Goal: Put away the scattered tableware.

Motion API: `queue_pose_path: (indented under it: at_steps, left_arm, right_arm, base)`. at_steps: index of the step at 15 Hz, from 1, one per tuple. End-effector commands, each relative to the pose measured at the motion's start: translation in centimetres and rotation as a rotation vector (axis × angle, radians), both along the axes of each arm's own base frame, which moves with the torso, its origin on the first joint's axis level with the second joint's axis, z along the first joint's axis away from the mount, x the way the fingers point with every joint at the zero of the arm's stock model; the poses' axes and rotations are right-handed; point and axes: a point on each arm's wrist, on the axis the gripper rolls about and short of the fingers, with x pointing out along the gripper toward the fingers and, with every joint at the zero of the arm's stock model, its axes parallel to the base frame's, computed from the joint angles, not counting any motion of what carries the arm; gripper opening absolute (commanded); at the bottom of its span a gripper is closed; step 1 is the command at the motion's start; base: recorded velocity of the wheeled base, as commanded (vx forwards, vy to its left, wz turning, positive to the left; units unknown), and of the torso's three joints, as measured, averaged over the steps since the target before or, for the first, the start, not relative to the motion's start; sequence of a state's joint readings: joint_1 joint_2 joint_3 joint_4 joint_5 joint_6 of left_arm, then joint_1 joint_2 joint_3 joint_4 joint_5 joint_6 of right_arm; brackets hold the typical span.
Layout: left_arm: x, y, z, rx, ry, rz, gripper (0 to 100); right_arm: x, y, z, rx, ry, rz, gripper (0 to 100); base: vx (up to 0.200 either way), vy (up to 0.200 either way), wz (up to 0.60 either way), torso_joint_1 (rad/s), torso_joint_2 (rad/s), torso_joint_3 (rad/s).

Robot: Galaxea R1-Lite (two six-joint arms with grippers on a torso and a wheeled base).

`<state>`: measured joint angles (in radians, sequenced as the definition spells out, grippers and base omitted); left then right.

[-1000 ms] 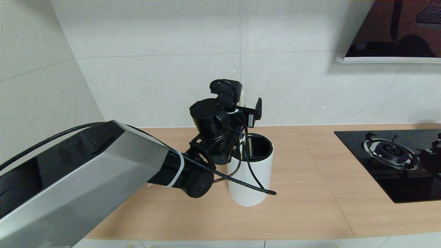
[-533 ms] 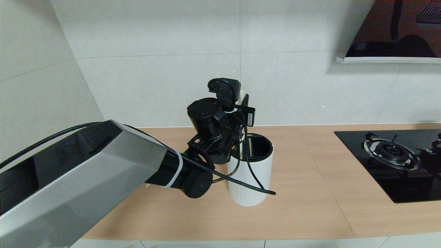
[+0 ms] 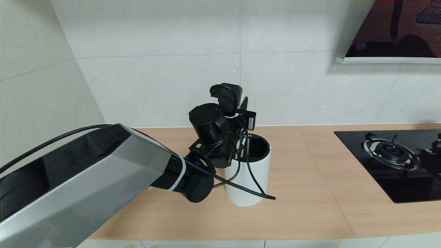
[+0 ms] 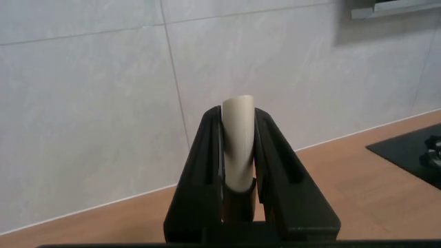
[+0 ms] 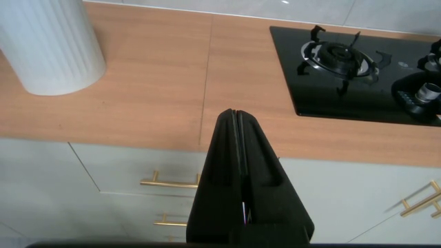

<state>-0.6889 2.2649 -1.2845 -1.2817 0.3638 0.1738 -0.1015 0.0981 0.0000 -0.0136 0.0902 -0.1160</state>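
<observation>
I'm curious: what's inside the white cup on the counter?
A dark hollow shows in the white cup. The left gripper, shut on a cream handle, covers the rest.

A black gas hob point(image 3: 379, 174) is set into the wooden countertop point(image 3: 310, 196). A dark hood point(image 3: 396, 31) hangs on the tiled wall point(image 3: 155, 69) above.

Arm outstretched, left pincer point(image 4: 238, 122) clamped on cream handle point(image 4: 238, 148); right pincer point(image 5: 238, 117) closed.
</observation>
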Motion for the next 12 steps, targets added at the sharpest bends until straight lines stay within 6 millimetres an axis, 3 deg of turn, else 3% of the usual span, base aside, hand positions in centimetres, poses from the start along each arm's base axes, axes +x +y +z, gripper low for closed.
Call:
queue_pose_path:
  at_steps: [1,12]
  left_arm:
    - [0.2,-0.1,-1.0,0.002,0.013,0.006,0]
    - [0.4,0.2,-4.8,0.003,0.080,0.004,0]
  right_arm:
    - [0.0,0.0,0.0,0.000,0.001,-0.001,0]
    - [0.0,0.0,0.0,0.006,0.001,-0.001,0]
  base:
    - [0.000,0.000,0.00,0.000,0.00,0.000]
    - [0.000,0.000,0.00,0.000,0.00,0.000]
